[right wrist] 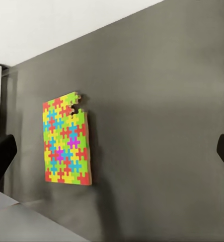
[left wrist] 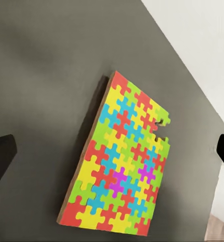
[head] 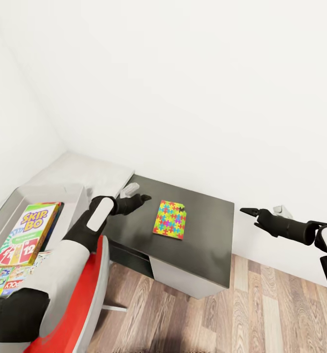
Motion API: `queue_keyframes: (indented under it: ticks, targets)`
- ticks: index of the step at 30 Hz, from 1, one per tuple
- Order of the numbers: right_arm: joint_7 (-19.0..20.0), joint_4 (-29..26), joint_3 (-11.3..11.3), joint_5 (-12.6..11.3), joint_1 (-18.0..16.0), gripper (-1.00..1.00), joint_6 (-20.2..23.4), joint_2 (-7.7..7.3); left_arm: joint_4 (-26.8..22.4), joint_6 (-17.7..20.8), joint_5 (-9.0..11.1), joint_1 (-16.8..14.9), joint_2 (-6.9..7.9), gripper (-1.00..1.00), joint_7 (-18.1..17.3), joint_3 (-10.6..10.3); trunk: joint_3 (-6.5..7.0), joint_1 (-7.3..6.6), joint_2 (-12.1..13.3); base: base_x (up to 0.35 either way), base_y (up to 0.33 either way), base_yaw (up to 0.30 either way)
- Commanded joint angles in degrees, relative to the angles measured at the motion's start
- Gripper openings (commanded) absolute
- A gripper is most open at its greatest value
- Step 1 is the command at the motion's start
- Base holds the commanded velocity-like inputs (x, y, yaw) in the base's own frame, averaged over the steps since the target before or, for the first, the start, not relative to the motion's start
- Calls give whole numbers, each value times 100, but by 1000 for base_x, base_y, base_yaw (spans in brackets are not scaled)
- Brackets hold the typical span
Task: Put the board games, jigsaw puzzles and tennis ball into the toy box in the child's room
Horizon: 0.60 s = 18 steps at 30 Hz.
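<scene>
Left gripper [head: 144, 197]: jaws spread wide, empty, hovering just beside the jigsaw puzzle [head: 169, 219], likely lined up for a grab.
Right gripper [head: 245, 211]: off the cabinet's far side, well apart; jaws look wide in its wrist view, holding nothing.
Jigsaw puzzle: thin flat sheet, interlocking multicolour pieces, one corner notched (piece missing?), lying flat on the dark cabinet top [head: 202, 245].
Toy box [head: 75, 193]: pale grey, sloped walls, on the light desk section; Skip-Bo box [head: 28, 233] already inside.
Chair [head: 92, 294]: red seat, close under the left arm.
</scene>
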Motion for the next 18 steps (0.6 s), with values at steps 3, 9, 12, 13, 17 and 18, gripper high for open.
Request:
queue_keyframes:
  ticks: [3, 9, 12, 13, 17, 18]
  targets:
    - [-60, -53, -9, -60, -5, 100, 18, -4, 505, -34, 41, -329, 16, 100, -211, -6, -37, 2, -11, 0, 0, 0]
    - [-59, -107, -12, -62, -5, 100, 18, -11, 1047, -77, 30, -643, 29, 100, -441, -2, -93, 2, -11, 0, 0, 0]
    - [-60, -149, -16, -61, -2, 100, 18, -22, 1275, -97, 23, -774, 31, 100, -534, -2, -121, 2, -11, 0, 0, 0]
    - [-61, -172, -18, -63, -1, 100, 18, -26, 1357, -104, 22, -822, 32, 100, -567, -3, -130, 2, -11, 0, 0, 0]
    - [-61, -209, -23, -65, 1, 100, 18, -34, 1475, -113, 18, -900, 29, 100, -618, -4, -167, 2, -11, 0, 0, 0]
    - [-61, -224, -25, -66, 2, 100, 18, -38, 1517, -116, 16, -934, 28, 100, -636, -5, -177, 2, -11, 0, 0, 0]
